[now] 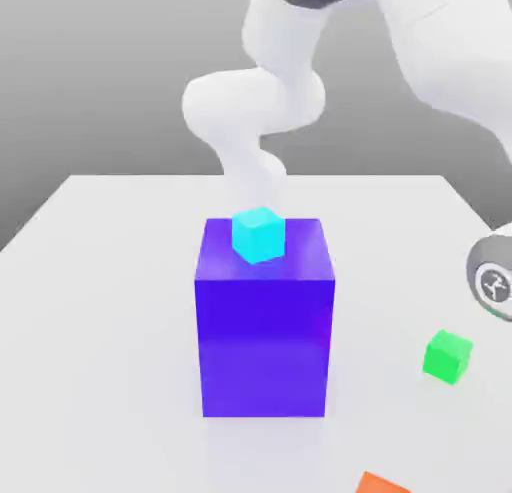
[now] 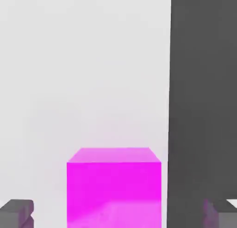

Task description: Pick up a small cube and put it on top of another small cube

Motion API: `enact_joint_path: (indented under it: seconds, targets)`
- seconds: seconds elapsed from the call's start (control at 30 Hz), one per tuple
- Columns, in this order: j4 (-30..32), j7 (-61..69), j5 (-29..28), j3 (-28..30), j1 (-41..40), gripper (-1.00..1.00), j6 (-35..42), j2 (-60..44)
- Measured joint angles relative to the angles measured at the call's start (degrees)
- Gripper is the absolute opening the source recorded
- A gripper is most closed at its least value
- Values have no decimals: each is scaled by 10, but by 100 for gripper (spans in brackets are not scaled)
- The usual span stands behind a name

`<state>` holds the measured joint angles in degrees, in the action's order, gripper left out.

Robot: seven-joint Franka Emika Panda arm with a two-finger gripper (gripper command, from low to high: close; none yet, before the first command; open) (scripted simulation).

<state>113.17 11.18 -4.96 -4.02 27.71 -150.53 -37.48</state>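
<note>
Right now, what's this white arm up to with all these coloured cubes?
The arm's gripper is down at a pink cube on the white table, a finger on either side of it, apparently about to grab it. Elsewhere, a cyan cube sits on a big blue block, and a green cube lies loose nearby.

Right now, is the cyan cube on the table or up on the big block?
Up on the block. In the exterior view the cyan cube sits on the purple-blue block's top face, near its middle.

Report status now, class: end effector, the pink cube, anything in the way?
End effector straddling magenta cube, fingertips either side, grip unconfirmed. Green cube free on table. Nothing obstructing.
</note>
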Motion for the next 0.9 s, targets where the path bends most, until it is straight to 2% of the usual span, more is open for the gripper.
enact_joint_path:
  seconds: [0.17,0.33,0.9]
  targets:
    - [-2,0,0,1,1,-100,-4,-7]
    - [21,5,9,-7,-4,-100,50,70]
    - [365,-51,57,-69,51,-100,-6,358]
